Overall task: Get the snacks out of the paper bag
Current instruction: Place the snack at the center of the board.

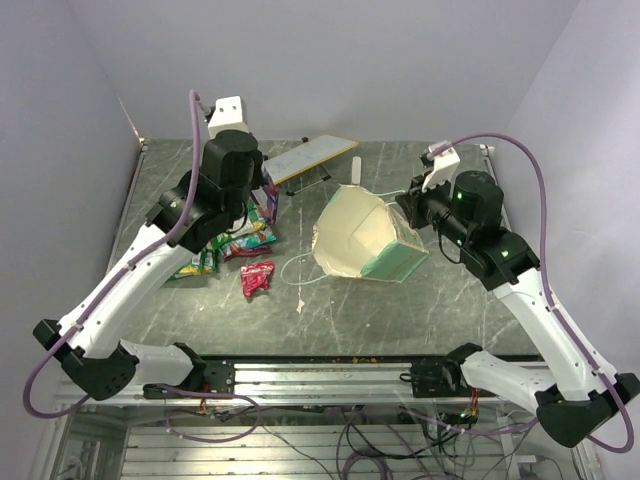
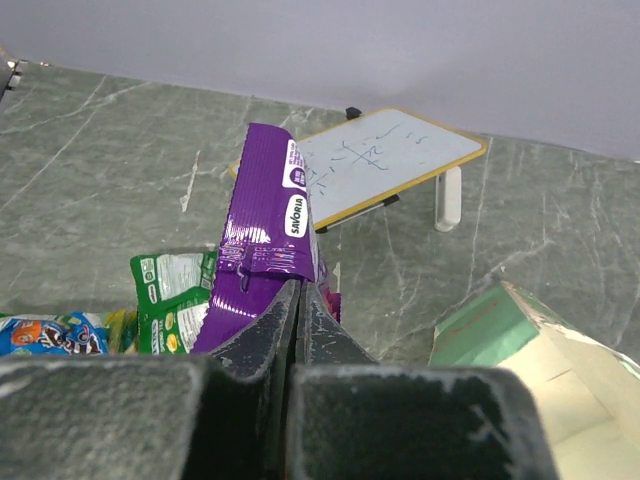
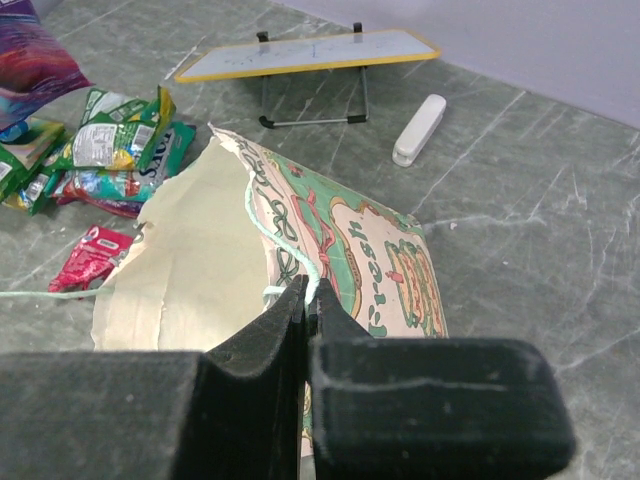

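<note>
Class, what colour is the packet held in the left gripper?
The packet is purple, clearest in the left wrist view.

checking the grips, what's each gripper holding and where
Left gripper: purple packet, pinched by one end. Right gripper: paper bag, held by its cord handle.

you're looking at a table [image 1: 480, 300] topped in a dark grey-green, stone-look surface with pale veins running through it. plain pale lavender walls close it in on three sides: a back wall [image 1: 330, 60], a left wall [image 1: 50, 150] and a right wall [image 1: 600, 120]. along the near edge runs a silver metal rail [image 1: 330, 378], with loose cables [image 1: 380, 440] tangled below it. the light is soft and even, and the shadows are faint.
</note>
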Tool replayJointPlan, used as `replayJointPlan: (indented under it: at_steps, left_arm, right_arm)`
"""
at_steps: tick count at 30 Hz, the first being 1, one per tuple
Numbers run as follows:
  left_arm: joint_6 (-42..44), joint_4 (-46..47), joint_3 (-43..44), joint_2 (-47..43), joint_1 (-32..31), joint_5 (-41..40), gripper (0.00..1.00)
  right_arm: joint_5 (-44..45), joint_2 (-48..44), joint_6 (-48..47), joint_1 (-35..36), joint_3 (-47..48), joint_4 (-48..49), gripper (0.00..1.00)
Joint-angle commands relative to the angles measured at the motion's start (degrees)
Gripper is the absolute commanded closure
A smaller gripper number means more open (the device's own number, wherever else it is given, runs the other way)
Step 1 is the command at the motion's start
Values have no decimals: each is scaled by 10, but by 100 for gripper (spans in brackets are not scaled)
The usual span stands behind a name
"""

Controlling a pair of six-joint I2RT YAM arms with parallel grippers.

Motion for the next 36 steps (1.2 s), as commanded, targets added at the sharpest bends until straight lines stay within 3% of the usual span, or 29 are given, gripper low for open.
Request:
replayJointPlan:
  at_steps: [1, 16, 19, 30, 36]
  left_arm:
    - [3, 35, 9, 19, 40, 49, 93]
    - [-8, 63, -6, 101, 133, 93, 93]
    - [18, 75, -25, 96, 134, 148, 93]
    - [-80, 77, -217, 41, 132, 303, 30]
    - [-81, 61, -224, 17, 132, 312, 26]
  right_arm:
    - [10, -14, -13, -2, 1, -15, 100]
    - [22, -23, -28, -2, 12, -37, 100]
    - [34, -26, -34, -2, 17, -43, 100]
    - [103, -34, -64, -2, 47, -51, 100]
    - [177, -6, -131, -4, 106, -59, 100]
